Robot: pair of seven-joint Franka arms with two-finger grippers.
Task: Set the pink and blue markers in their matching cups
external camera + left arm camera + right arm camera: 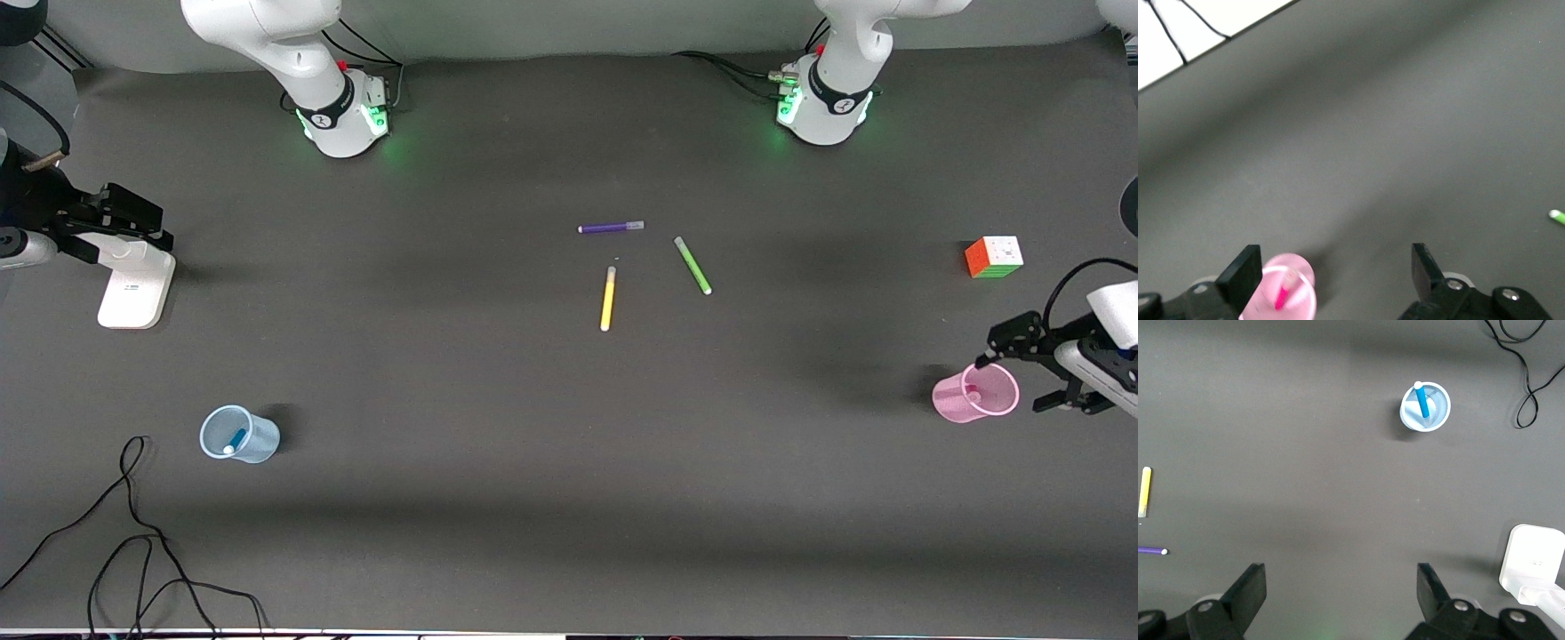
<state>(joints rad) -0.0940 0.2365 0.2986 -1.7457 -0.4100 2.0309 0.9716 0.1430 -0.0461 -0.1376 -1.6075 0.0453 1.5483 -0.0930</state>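
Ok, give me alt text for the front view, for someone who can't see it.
A dark table with a blue marker standing in a blue cup and a pink marker in a pink cup, the open left gripper beside the pink cup. Purple, green and yellow pens lie mid-table.

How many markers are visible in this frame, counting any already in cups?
5. Blue marker stands in the blue cup; pink marker in the pink cup; purple marker, yellow marker and green marker lie mid-table. None seems hidden.
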